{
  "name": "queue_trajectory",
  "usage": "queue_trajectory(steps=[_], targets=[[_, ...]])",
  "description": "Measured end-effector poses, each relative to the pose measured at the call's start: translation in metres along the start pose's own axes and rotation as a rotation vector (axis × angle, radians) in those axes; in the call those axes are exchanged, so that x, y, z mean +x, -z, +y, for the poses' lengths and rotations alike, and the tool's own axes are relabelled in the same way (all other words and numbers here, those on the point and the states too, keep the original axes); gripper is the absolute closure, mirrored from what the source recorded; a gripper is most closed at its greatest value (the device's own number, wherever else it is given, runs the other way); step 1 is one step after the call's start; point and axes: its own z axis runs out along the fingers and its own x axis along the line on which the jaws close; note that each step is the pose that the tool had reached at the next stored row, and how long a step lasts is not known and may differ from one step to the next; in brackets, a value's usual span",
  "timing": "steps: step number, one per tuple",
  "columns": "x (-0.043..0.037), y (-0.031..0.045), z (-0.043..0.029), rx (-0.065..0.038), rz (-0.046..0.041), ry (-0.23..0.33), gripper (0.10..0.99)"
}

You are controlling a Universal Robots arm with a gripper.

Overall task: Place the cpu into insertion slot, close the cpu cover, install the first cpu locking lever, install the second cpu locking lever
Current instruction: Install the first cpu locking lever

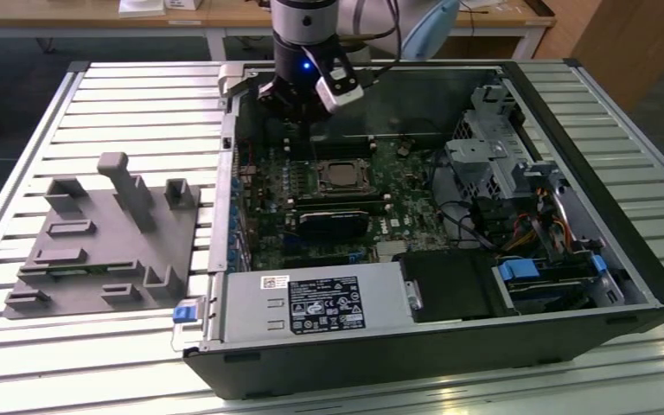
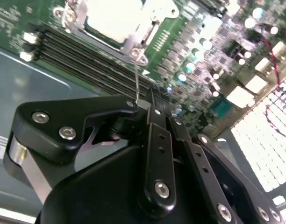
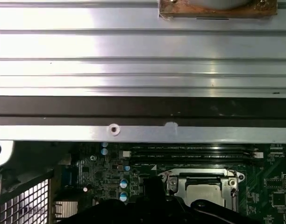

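Broadly, we have a slatted table (image 1: 32, 112) carrying an open computer case (image 1: 424, 367), which takes up the middle of it and much of the side on the exterior view's right. A grey fixture (image 1: 101, 238) sits by the edge on the exterior view's left.

Inside the case lies the green motherboard (image 1: 407, 194). The gripper (image 2: 150, 101) hangs over the board's far edge, just beyond the memory slots (image 2: 82, 58).

The pincer looks narrow, fingers drawn together at the tip. The insertion slot (image 1: 341, 175) sits mid-board, toward that far edge. The cpu cover (image 3: 199, 176) looks folded down over it, and the cpu (image 3: 206, 191) shows through the window, so we judge the chip seated and the cover closed.

In the second wrist view a thin locking lever (image 2: 136, 77) runs from the socket's corner to the fingertip. We cannot tell whether it is pinched or only touched.

We judge the step in hand to be a locking lever; which of the two, we cannot tell. A rod this thin calls for steady contact and a controlled press toward its catch without slipping off.
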Motion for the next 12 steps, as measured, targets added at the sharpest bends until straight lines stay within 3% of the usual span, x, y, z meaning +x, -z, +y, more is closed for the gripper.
queue_trajectory(steps=[9,12], targets=[[-0.0273,-0.0013,0.0019,0.000,0.0023,0.000,0.980],[-0.0298,-0.0015,0.0018,-0.002,0.0023,0.000,0.980]])
